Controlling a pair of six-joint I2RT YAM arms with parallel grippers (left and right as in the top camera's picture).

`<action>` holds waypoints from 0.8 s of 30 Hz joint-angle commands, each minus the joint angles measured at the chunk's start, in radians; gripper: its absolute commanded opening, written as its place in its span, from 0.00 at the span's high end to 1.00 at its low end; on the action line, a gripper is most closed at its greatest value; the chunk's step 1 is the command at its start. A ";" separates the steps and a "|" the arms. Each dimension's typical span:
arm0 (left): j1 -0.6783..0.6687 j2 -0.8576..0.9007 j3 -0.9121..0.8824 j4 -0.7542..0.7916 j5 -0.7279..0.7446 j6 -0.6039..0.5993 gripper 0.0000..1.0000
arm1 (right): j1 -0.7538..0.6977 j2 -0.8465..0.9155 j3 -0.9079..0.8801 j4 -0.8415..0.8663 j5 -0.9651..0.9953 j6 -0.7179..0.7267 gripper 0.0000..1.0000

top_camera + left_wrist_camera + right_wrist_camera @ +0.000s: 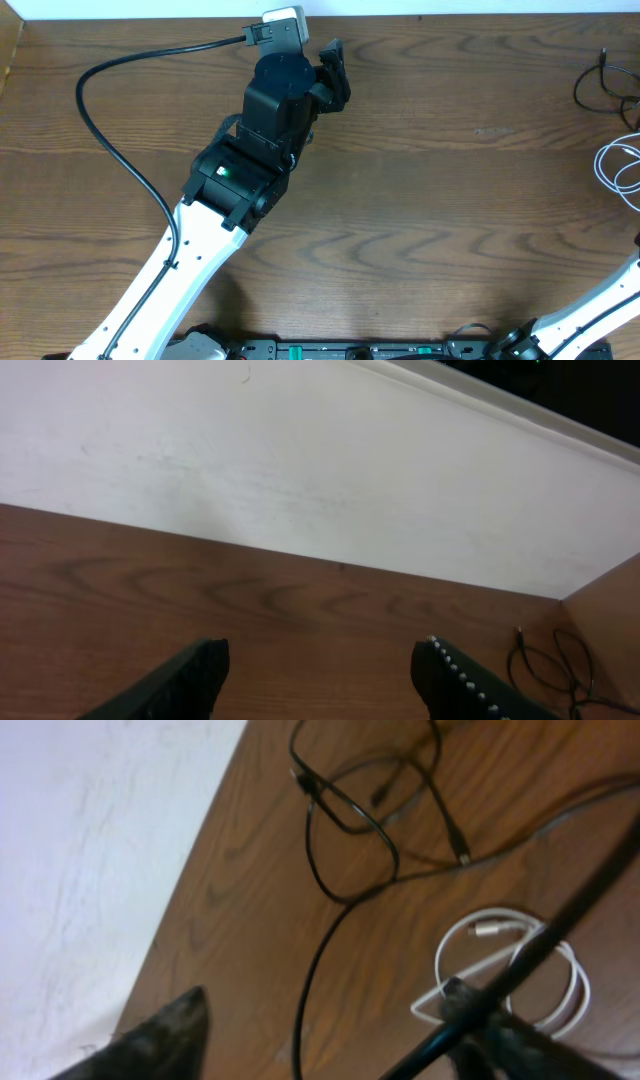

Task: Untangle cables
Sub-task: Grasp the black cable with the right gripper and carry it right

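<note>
The black cable [598, 84] lies in loose loops at the table's far right, and the white cable [620, 168] is coiled just in front of it. In the right wrist view the black cable [350, 830] and the white cable [510, 970] lie apart, without crossing. My right gripper [325, 1005] is open above them, with a strand of the black cable running between its fingers below. It is out of the overhead view. My left gripper [332, 72] is open and empty at the back middle of the table, far from both cables. Its wrist view [325, 660] shows the black cable [550, 670] in the distance.
A white wall [300, 450] borders the table's far edge. A thick black arm wire [110, 120] curves over the left of the table. Another thick arm wire [560, 920] crosses the right wrist view in front of the white cable. The right arm [600, 300] enters at bottom right.
</note>
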 commanded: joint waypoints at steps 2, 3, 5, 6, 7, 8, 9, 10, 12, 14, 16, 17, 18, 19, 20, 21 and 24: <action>0.003 0.000 -0.003 -0.019 -0.009 0.005 0.34 | 0.026 -0.051 0.014 -0.089 -0.006 -0.077 0.20; 0.003 -0.001 -0.003 -0.032 -0.009 0.005 0.33 | 0.033 -0.057 0.014 -0.108 -0.005 -0.097 0.18; 0.003 -0.001 -0.003 -0.080 -0.009 0.005 0.31 | 0.067 -0.084 0.014 -0.179 0.083 -0.114 0.11; 0.003 -0.001 -0.003 -0.105 -0.009 0.006 0.29 | 0.085 -0.097 0.014 -0.210 0.150 -0.114 0.08; 0.003 -0.001 -0.003 -0.134 -0.008 0.005 0.28 | 0.104 -0.108 0.014 -0.240 0.204 -0.114 0.03; 0.003 -0.001 -0.003 -0.160 -0.009 0.006 0.28 | 0.124 -0.116 0.014 -0.272 0.243 -0.128 0.01; 0.003 -0.001 -0.003 -0.177 -0.009 0.006 0.27 | 0.145 -0.122 0.014 -0.305 0.270 -0.135 0.01; 0.003 -0.001 -0.003 -0.195 -0.009 0.006 0.27 | 0.163 -0.124 0.014 -0.330 0.287 -0.146 0.01; 0.003 -0.001 -0.003 -0.218 -0.009 0.006 0.27 | 0.185 -0.124 0.014 -0.372 0.302 -0.167 0.01; 0.003 -0.001 -0.003 -0.244 -0.009 0.006 0.26 | 0.220 -0.124 0.012 -0.402 0.295 -0.182 0.01; 0.003 -0.001 -0.003 -0.280 -0.009 0.006 0.23 | 0.274 -0.140 0.012 -0.402 0.254 -0.224 0.01; 0.003 -0.001 -0.003 -0.294 -0.009 0.006 0.23 | 0.306 -0.154 0.012 -0.402 0.237 -0.244 0.01; 0.003 -0.001 -0.003 -0.312 -0.009 0.006 0.22 | 0.329 -0.166 0.012 -0.402 0.237 -0.246 0.01; 0.003 -0.001 -0.003 -0.332 -0.009 0.006 0.21 | 0.352 -0.179 0.012 -0.402 0.237 -0.250 0.01; 0.003 -0.001 -0.003 -0.360 -0.009 0.006 0.19 | 0.397 -0.205 0.012 -0.402 0.237 -0.270 0.01; 0.003 -0.001 -0.003 -0.381 -0.009 0.006 0.18 | 0.435 -0.229 0.012 -0.402 0.238 -0.288 0.01; 0.003 -0.001 -0.003 -0.466 -0.010 0.006 0.05 | 0.537 -0.303 0.012 -0.402 0.252 -0.305 0.01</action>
